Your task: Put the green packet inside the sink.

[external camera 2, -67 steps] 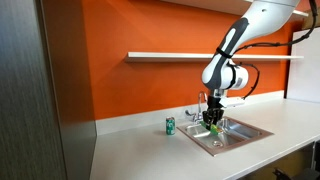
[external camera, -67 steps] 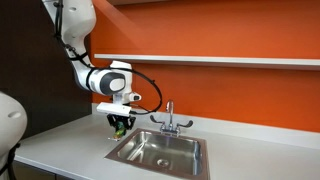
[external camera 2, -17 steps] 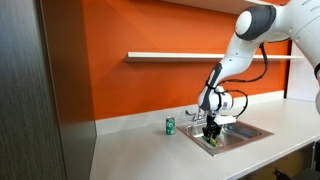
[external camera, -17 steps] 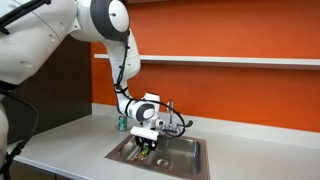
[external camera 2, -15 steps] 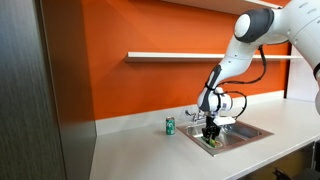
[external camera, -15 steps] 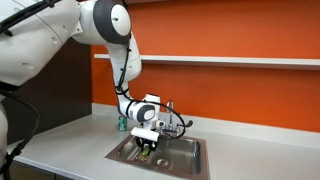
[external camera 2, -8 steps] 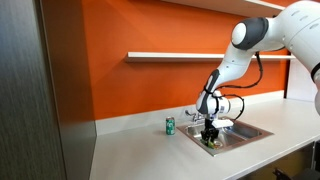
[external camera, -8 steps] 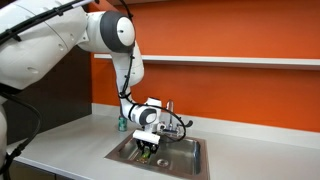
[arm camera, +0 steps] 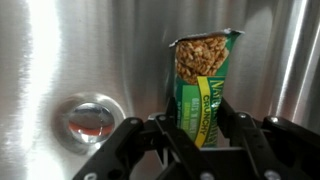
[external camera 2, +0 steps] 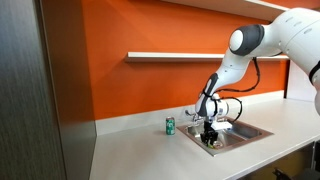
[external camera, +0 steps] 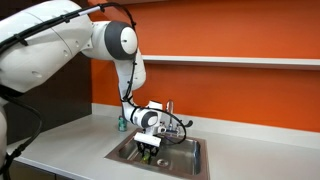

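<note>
The jaws are clamped on the lower end of the green packet (arm camera: 203,90) — it stands upright between them, down inside the sink (arm camera: 40,60), beside the drain (arm camera: 90,118).

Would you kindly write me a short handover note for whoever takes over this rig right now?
Gripper: shut on the green packet, down inside the sink.
Packet: over the basin floor, beside the drain; I cannot tell whether it touches the steel.
Done: packet picked up and brought into the basin.
Left: open the jaws to release it, then lift clear.
</note>
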Controlling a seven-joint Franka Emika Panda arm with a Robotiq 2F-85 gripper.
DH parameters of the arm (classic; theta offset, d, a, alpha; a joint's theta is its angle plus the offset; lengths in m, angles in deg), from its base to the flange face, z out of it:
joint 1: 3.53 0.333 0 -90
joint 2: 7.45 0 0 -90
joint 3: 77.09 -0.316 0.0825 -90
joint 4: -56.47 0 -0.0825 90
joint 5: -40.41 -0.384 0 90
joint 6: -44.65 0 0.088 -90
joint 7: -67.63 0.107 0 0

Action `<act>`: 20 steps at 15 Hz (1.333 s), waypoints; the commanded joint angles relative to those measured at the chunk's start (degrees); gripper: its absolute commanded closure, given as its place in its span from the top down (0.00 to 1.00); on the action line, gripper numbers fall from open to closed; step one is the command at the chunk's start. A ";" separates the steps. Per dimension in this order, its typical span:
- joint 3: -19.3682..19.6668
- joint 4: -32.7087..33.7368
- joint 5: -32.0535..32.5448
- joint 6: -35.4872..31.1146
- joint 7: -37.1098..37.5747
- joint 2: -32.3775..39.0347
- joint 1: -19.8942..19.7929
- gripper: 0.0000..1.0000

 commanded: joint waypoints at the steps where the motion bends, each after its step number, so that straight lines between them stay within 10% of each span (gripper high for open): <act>1: -1.42 2.66 1.47 2.80 -0.07 1.23 -1.82 0.16; 5: -1.28 3.41 1.56 3.77 -0.07 1.77 -1.77 0.16; 8: -1.19 3.42 1.41 3.93 0.17 1.69 -1.74 0.69; 12: -0.98 2.83 1.40 3.88 0.52 0.99 -1.62 0.98; 20: 0.08 -0.31 2.02 2.77 2.00 -3.32 -0.37 1.00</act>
